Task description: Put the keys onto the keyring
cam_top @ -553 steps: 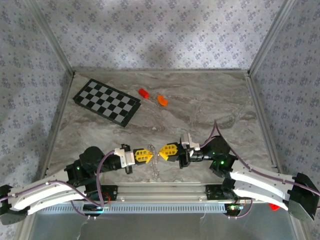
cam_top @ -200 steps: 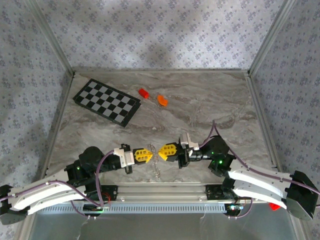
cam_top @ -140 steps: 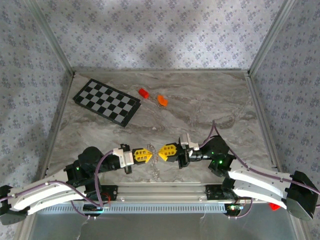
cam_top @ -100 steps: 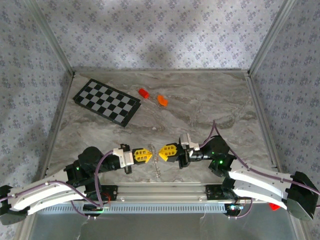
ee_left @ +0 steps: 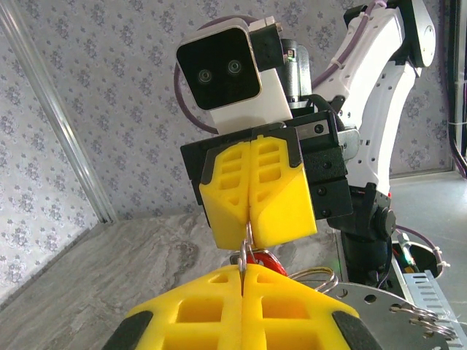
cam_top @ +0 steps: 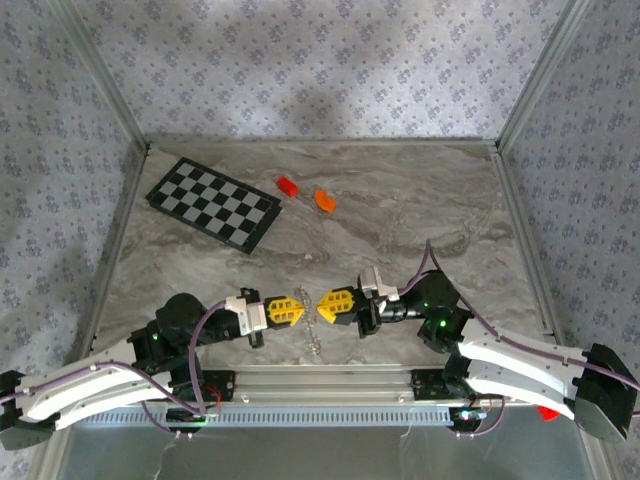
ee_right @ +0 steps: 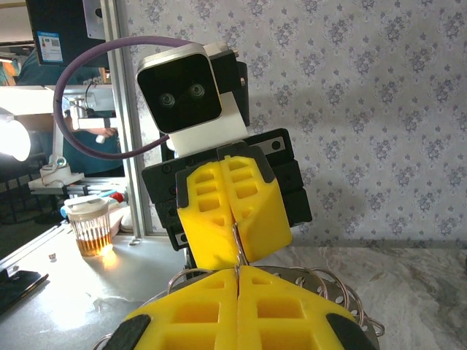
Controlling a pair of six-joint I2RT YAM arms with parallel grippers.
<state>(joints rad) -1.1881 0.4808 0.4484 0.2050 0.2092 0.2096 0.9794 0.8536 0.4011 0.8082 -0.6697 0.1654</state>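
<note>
Yellow plastic fingers meet tip to tip just above the near edge of the tabletop (cam_top: 400, 200), about midway along it. Both arms lie low and folded, forearms pointing inward from the 2 near corners, so that the left gripper (cam_top: 298, 310) and the right gripper (cam_top: 322, 305) face each other almost level. Both are clenched, the fingers of each pressed flat together. Between the 2 tips hangs the keyring (cam_top: 313, 322), a thin silvery loop trailing down toward the near edge. From the left wrist, a sliver of metal runs from the right gripper (ee_left: 250, 232) into the seam of the left gripper (ee_left: 242, 277), with the red head of the key (ee_left: 265, 260) just behind and wire loops to the right. Whether the left one pinches the key's shaft or the loop cannot be told. A checkered board (cam_top: 213, 204) lies by the far left corner, with a red brick (cam_top: 288, 185) and an orange block (cam_top: 325, 200) beside it.
</note>
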